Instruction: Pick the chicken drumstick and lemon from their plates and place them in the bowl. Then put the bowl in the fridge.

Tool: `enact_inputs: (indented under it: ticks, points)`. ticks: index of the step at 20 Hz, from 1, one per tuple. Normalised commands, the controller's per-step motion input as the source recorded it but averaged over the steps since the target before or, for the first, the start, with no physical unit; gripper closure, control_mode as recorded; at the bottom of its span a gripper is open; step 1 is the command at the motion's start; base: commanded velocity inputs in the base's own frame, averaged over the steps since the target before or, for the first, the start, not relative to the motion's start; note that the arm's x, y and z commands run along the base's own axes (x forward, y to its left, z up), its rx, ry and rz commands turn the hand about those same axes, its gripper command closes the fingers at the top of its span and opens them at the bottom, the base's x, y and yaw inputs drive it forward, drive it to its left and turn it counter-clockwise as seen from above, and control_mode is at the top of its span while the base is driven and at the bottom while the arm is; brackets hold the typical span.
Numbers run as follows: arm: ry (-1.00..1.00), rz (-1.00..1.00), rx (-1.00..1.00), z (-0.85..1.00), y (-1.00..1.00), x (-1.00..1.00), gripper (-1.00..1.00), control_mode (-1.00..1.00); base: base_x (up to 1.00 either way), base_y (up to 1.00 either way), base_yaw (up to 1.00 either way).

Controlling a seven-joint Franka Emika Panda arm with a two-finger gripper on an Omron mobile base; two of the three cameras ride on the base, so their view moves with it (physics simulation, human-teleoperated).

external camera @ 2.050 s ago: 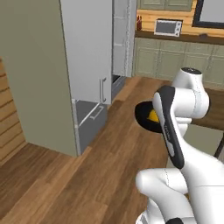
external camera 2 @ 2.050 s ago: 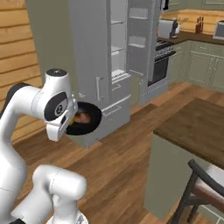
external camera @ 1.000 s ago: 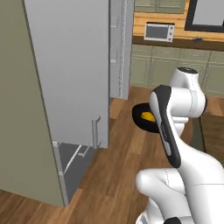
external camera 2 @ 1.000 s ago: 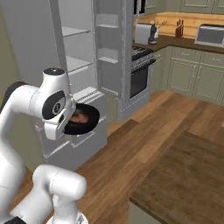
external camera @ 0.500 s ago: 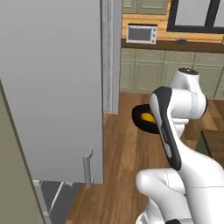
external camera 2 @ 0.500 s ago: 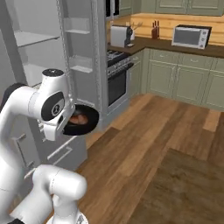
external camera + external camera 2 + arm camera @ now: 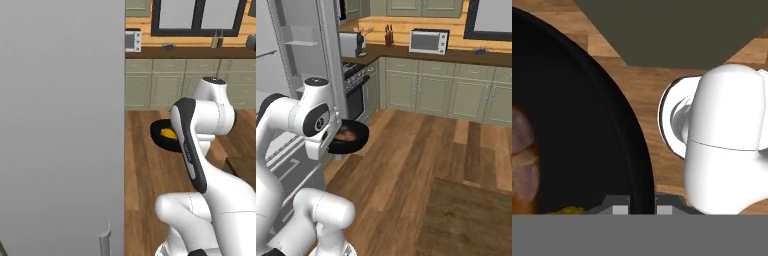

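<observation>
Black bowl (image 7: 350, 139) held off the floor at my chest height, rim pinched in my gripper (image 7: 643, 207); jaws closed tight on the rim, one finger (image 7: 621, 208) inside the wall, the other outside. Contents: chicken drumstick (image 7: 346, 135), reddish-brown, lying in the bowl on the side toward my arm in the right base view; in the hand view it sits at the far left of the bowl's interior. Lemon (image 7: 169, 134), yellow, seen in the bowl in the left base view, w/ a sliver of yellow at the bottom edge of the hand view.

Surroundings: fridge (image 7: 291, 65) stands open just beyond the bowl in the right base view, pale shelves and drawers visible behind my upper arm. Its flat grey door (image 7: 62, 125) stands as a wall across the left half of the left base view, blocking sight of the fridge interior from that side; door handle (image 7: 104, 239) low near its edge. Oven (image 7: 356, 95) beside the fridge. Wood floor (image 7: 421, 165) under the bowl. Green-grey cabinets (image 7: 456, 95) along the far wall, wood counter above w/ microwave (image 7: 429, 41), coffee machine, knife block (image 7: 388, 36). Dark table corner (image 7: 471, 220) at lower right, well apart from the bowl.

Arm pose: folded, elbow high, forearm angled down, wrist tucked close to my body, bowl roughly level.
</observation>
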Motion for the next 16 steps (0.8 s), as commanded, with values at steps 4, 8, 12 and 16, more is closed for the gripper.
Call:
enact_inputs:
  ticks: [4, 8, 12, 16]
  points:
    - [0.0, 0.0, 0.0, 0.0, 0.0, 0.0, 1.0, 1.0, 0.7, 0.12, -0.09]
    - [0.0, 0.0, 0.0, 0.0, 0.0, 0.0, 1.0, 1.0, 0.36, -0.21, 0.26]
    - [0.0, 0.0, 0.0, 0.0, 0.0, 0.0, 1.0, 1.0, 0.04, -0.62, 0.53]
    - [0.0, 0.0, 0.0, 0.0, 0.0, 0.0, 1.0, 1.0, 0.38, -0.62, 0.53]
